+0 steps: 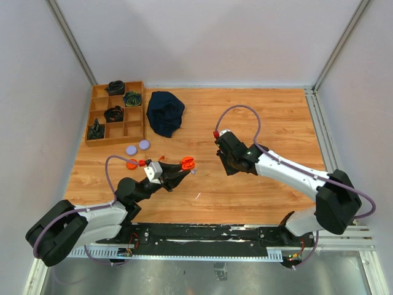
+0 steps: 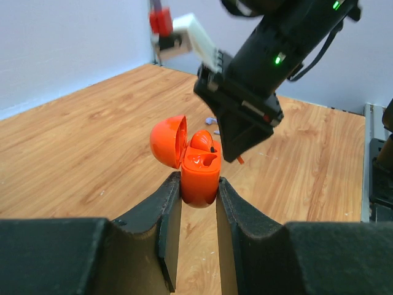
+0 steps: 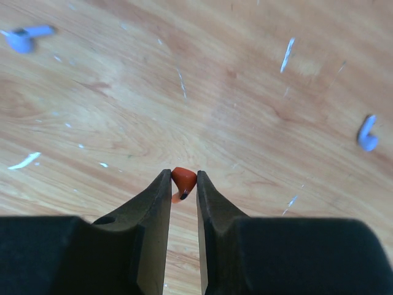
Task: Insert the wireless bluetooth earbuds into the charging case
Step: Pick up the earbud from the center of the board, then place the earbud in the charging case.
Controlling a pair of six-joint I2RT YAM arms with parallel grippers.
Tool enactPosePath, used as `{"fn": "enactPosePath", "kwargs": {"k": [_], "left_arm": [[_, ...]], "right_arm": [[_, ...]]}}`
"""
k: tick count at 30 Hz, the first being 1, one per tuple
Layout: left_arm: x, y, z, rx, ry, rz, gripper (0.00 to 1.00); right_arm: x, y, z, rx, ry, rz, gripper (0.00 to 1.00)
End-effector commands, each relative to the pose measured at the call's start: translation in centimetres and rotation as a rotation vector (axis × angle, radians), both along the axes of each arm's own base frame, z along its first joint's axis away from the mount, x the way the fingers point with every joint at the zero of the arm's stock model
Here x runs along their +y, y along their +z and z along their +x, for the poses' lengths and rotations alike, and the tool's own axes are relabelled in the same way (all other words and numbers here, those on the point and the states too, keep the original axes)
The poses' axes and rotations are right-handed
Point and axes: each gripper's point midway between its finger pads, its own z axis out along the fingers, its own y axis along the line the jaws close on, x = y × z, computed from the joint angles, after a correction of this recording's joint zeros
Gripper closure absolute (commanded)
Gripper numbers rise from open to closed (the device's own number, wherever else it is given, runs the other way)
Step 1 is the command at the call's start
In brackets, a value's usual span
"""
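My left gripper [image 1: 182,167] [image 2: 199,185] is shut on the base of an open orange charging case [image 2: 200,177] and holds it above the table, with the lid [image 2: 168,141] swung to the left. One orange earbud [image 2: 201,140] sits in a case slot. My right gripper [image 1: 229,165] [image 3: 183,179] is shut on a second orange earbud [image 3: 183,179] at its fingertips. It hovers just right of and beyond the case [image 1: 188,163], a short gap away. Two pale lavender earbuds [image 3: 24,38] [image 3: 367,134] lie on the wood under the right gripper.
Two lavender discs [image 1: 137,147] and an orange disc [image 1: 131,164] lie on the table left of the case. A wooden compartment tray [image 1: 91,118] with dark items stands at the back left. A dark blue cloth [image 1: 166,112] lies beside it.
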Motion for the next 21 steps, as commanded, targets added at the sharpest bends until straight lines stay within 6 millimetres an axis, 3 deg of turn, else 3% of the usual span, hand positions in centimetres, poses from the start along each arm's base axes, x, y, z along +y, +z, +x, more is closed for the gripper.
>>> {"fn": "enactPosePath", "kwargs": {"k": [1, 7, 21], "left_arm": [[0.0, 2.0, 0.2, -0.091, 0.015, -0.024, 1.0], [-0.1, 2.6, 0.6, -0.103, 0.026, -0.033, 1.0], [-1.2, 4.2, 1.0, -0.122, -0.009, -0.061, 1.0]], "right_arm": [[2.0, 6.1, 1.6, -0.218, 0.054, 0.059, 0.8], [4.2, 12.4, 0.8, -0.379, 0.15, 0.169, 0.8], [10.0, 21.4, -3.8, -0.666, 0.415, 0.41, 0.78]]}}
